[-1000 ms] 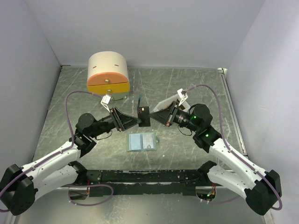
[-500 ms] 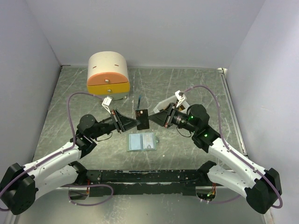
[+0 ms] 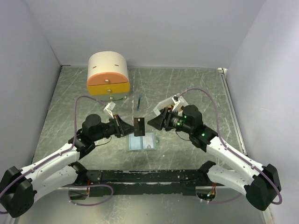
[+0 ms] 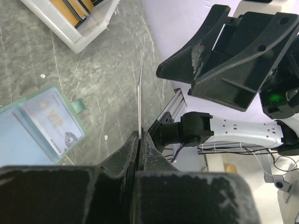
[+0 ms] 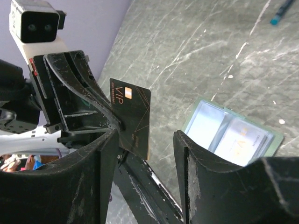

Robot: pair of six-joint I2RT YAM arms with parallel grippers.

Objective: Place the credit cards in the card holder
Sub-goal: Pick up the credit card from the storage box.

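Observation:
A black credit card [image 3: 138, 126] stands on edge in the air above the table, with my left gripper [image 3: 132, 127] shut on its left edge. It shows edge-on [image 4: 140, 98] in the left wrist view, rising from the left gripper [image 4: 139, 135]. My right gripper [image 3: 152, 122] is open just to the card's right, not touching it. In the right wrist view the card [image 5: 133, 116] sits beyond the spread right gripper [image 5: 145, 135]. The pale blue-grey card holder [image 3: 142, 142] lies open and flat below. A pale gold card [image 4: 53, 121] sits in one of its pockets.
A cream-and-orange drawer box [image 3: 108, 75] stands at the back left. A thin blue stick [image 3: 139, 100] lies behind the card. A white tray [image 4: 74, 23] with more cards sits behind my right arm. The black base rail [image 3: 145, 176] runs along the near edge.
The black card passed from my right gripper to my left: the left shut on it, the right opened. The card has moved nearer, towards the card holder.

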